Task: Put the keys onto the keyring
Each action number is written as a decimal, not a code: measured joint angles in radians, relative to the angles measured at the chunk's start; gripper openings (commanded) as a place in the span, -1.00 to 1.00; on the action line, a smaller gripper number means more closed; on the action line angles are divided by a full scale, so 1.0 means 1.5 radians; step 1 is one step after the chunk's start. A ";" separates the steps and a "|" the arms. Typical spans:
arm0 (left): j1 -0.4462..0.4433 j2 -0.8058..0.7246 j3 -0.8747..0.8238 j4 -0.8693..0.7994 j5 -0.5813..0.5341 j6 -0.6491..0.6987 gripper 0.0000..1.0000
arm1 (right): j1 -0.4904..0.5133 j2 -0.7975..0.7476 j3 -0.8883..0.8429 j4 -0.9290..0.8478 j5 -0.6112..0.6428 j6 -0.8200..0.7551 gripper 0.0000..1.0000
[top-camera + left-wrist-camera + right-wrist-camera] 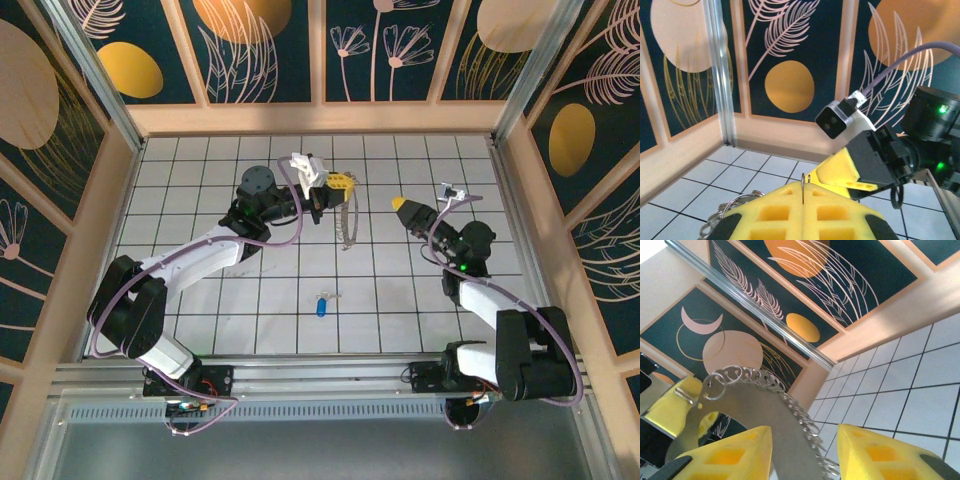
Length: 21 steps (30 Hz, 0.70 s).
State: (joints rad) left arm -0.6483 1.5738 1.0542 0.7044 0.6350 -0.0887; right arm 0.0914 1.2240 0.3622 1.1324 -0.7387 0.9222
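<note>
Left hand [337,183]: pressed together, pinching the keyring [347,222] by its thin wire rim; in the left wrist view the wire stands upright in the seam between the two yellow fingers [765,215]; the fringe of small metal pieces shows at the lower left of that view. In the top view the keyring hangs below the left hand, above the tiled surface [200,200], near the middle of its far half.

Right hand [402,204]: spread, gripping nothing; it sits just right of the keyring and apart from it; in the right wrist view the fringed rim lies beyond the gap between its yellow fingers [880,455].

Key [321,306]: blue head, lying flat on the surface, well apart from both hands, nearer the arm bases.
</note>
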 measured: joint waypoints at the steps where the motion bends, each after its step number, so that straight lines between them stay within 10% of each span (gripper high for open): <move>1: 0.001 0.000 0.000 0.000 -0.008 0.000 -1.00 | 0.000 -0.003 -0.005 -0.006 0.001 0.000 -0.22; 21: 0.083 -0.002 -0.063 0.071 -0.155 -0.030 -1.00 | 0.229 -0.040 -0.090 -0.238 0.130 -0.086 -0.22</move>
State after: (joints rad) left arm -0.5232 1.5715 0.9604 0.8116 0.4023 -0.1341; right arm 0.4355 1.1637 0.2268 0.7750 -0.5442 0.7929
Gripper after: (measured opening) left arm 0.050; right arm 0.389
